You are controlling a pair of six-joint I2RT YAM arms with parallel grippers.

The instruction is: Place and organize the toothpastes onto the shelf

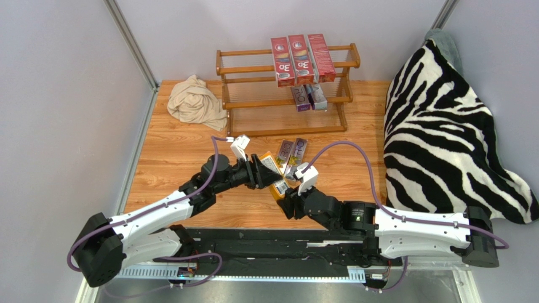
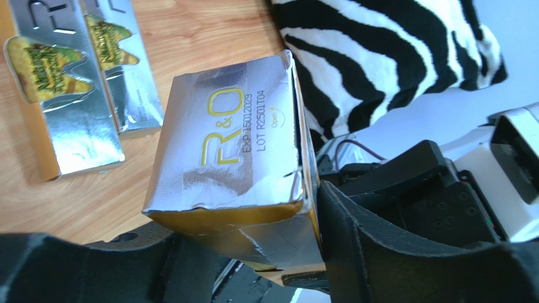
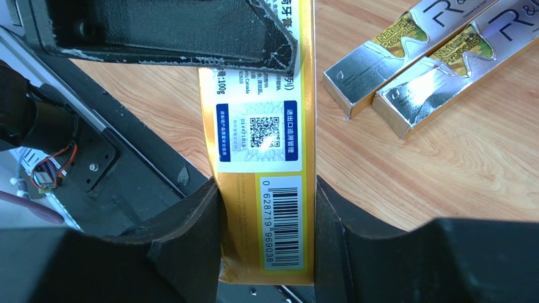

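Note:
An orange carton (image 1: 276, 174) with a silver "R&O" face (image 2: 234, 151) and a barcode side (image 3: 266, 145) hangs above the table between both grippers. My left gripper (image 1: 262, 169) (image 2: 253, 252) is closing on one end. My right gripper (image 1: 288, 189) (image 3: 269, 252) is shut on the other end, its fingers (image 3: 190, 240) pressed against both sides. Two silver cartons (image 1: 292, 153) (image 3: 392, 57) (image 2: 57, 88) lie side by side on the table just beyond. The wooden shelf (image 1: 253, 52) holds three red "3D" cartons (image 1: 302, 60) on top and two silver/purple ones (image 1: 309, 98) on the middle tier.
A beige cloth (image 1: 196, 101) lies crumpled left of the shelf. A zebra-striped blanket (image 1: 443, 139) (image 2: 379, 50) is heaped along the right side. Grey walls close in the table on the left, back and right.

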